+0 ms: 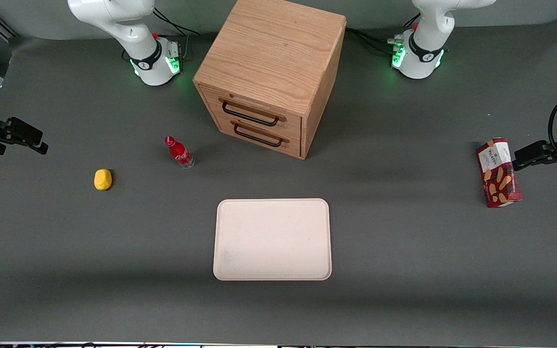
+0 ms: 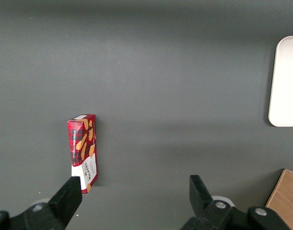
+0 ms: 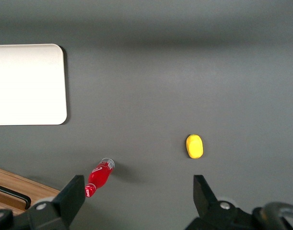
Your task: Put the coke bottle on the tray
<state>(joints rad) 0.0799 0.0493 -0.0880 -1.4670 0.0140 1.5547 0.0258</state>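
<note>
The coke bottle, small and red with a red cap and white script, lies on the grey table beside the wooden cabinet, toward the working arm's end. The wrist view shows the coke bottle from above, close to one finger and outside the gap. My right gripper hovers over the working arm's end of the table, well away from the bottle. The gripper is open and holds nothing. The pale cream-pink tray lies flat, nearer to the front camera than the cabinet, and the tray has nothing on it.
A wooden two-drawer cabinet stands mid-table. A yellow lump lies between the bottle and my gripper, also seen as the yellow lump from the wrist. A red snack box lies toward the parked arm's end.
</note>
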